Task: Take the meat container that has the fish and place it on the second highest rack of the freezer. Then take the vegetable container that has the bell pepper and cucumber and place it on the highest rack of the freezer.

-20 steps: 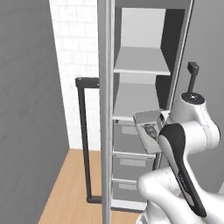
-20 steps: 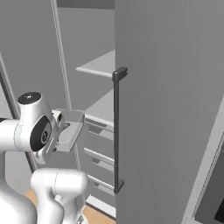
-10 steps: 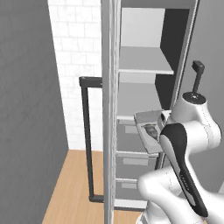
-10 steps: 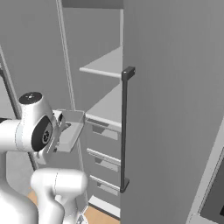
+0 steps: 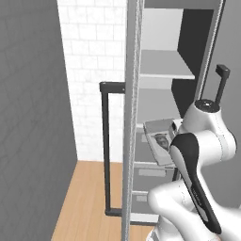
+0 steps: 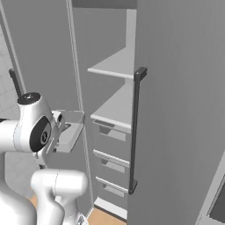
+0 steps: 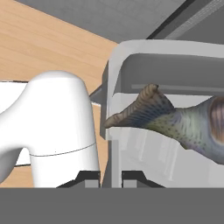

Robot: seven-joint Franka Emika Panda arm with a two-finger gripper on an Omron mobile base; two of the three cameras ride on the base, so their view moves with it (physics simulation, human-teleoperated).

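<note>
Fish lengthwise in tray

The silvery-grey speckled fish is cut off at the hand view's right edge; the robot's arm hides part of its pale grey tray.

We see open room above both shelves inside the freezer. The door edge stands just left of our tray, and drawers fill the space below.
</note>
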